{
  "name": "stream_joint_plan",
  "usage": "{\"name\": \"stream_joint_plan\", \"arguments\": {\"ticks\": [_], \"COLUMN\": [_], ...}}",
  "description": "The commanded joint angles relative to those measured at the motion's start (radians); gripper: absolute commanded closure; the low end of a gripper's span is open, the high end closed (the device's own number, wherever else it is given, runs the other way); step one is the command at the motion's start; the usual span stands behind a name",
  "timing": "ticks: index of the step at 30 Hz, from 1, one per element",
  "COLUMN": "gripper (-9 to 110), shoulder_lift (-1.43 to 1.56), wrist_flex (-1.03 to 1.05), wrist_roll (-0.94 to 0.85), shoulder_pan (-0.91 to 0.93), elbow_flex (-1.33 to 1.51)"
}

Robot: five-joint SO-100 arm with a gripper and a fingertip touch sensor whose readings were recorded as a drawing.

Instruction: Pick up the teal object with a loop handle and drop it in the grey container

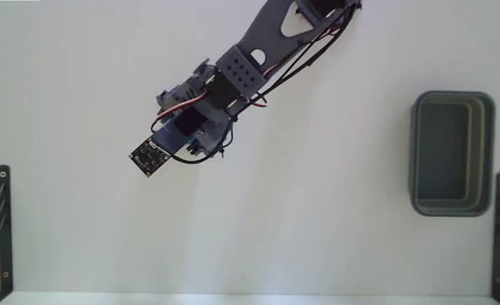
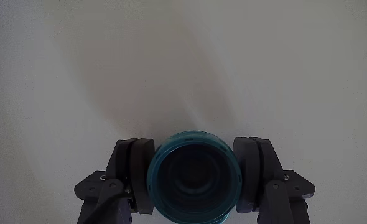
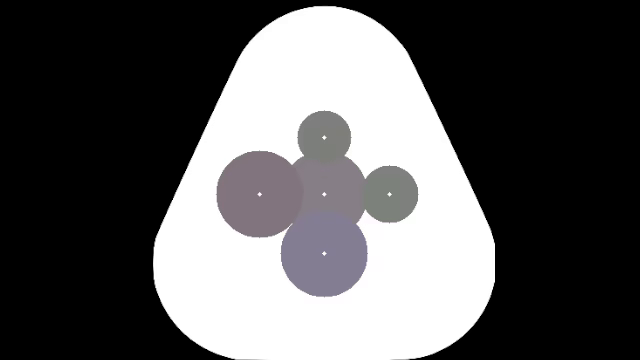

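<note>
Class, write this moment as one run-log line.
phase: carry | gripper: shut on teal object | grey container: at right in fixed view, apart from arm | drop: not yet done

Wrist view: pincer, dark grey, two fingers, entering from the bottom edge, closed against either side of a teal cup. Cup round, dark hollow centre facing the camera, lower rim cut off by the frame. Background: plain white tabletop, soft shadows

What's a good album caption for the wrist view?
Two dark fingers clamp a round teal object above a bare white table.
</note>
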Motion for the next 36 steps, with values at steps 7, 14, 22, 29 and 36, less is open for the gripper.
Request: {"name": "stream_joint_plan", "arguments": {"ticks": [7,14,22,29,36], "gripper": [35,35,35,35,35], "shoulder_lift": [0.060,0.050,0.024,-0.007,-0.009], "wrist_flex": [0.128,0.241,0.371,0.473,0.478], "wrist_roll": [0.003,0.003,0.003,0.003,0.003], "shoulder_pan": [0.013,0.013,0.013,0.013,0.013], "elbow_flex": [-0.164,-0.286,-0.442,-0.575,-0.582]}}
